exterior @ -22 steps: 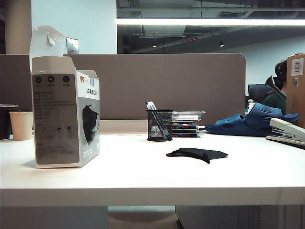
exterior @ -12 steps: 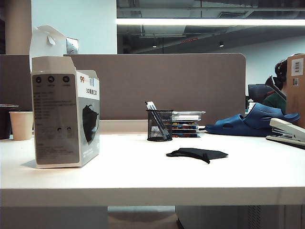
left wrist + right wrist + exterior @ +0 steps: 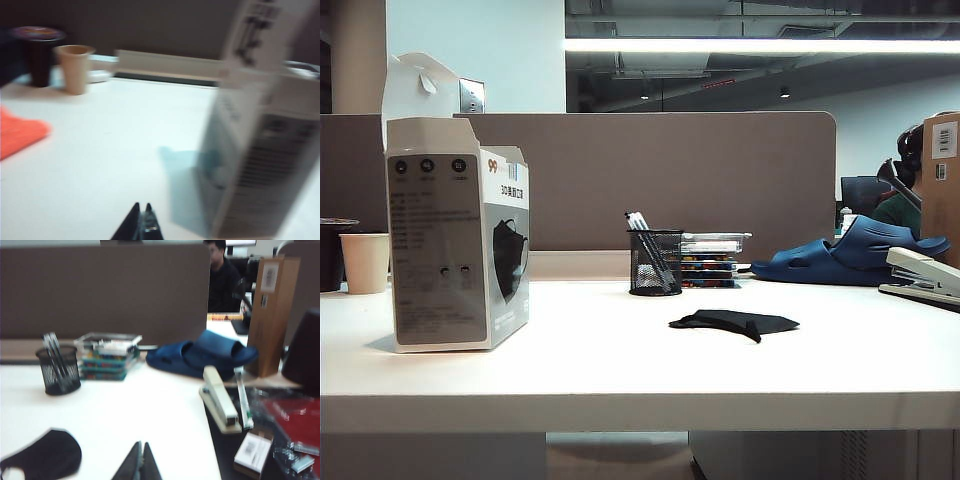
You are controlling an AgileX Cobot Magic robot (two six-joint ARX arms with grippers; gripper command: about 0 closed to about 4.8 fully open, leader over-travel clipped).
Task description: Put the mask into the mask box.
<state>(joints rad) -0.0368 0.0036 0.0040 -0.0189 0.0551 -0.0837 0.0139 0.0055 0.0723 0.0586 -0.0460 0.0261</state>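
The black mask [image 3: 735, 323] lies flat on the white table [image 3: 620, 370], right of the middle; the right wrist view shows this mask [image 3: 45, 456] close beside my right gripper. The mask box [image 3: 457, 235] stands upright at the left with its top flap raised. In the left wrist view the mask box [image 3: 260, 130] is near and blurred. My left gripper [image 3: 142, 206] is shut and empty over bare table, a short way from the box. My right gripper [image 3: 142, 445] is shut and empty, apart from the mask. Neither arm shows in the exterior view.
A mesh pen holder [image 3: 655, 262], a stack of cases [image 3: 712, 260], blue slippers [image 3: 850, 255], a stapler [image 3: 925, 278] and a brown carton [image 3: 941, 185] stand at the back and right. A paper cup [image 3: 365, 262] is at the far left. An orange cloth [image 3: 17, 132] lies near the left gripper.
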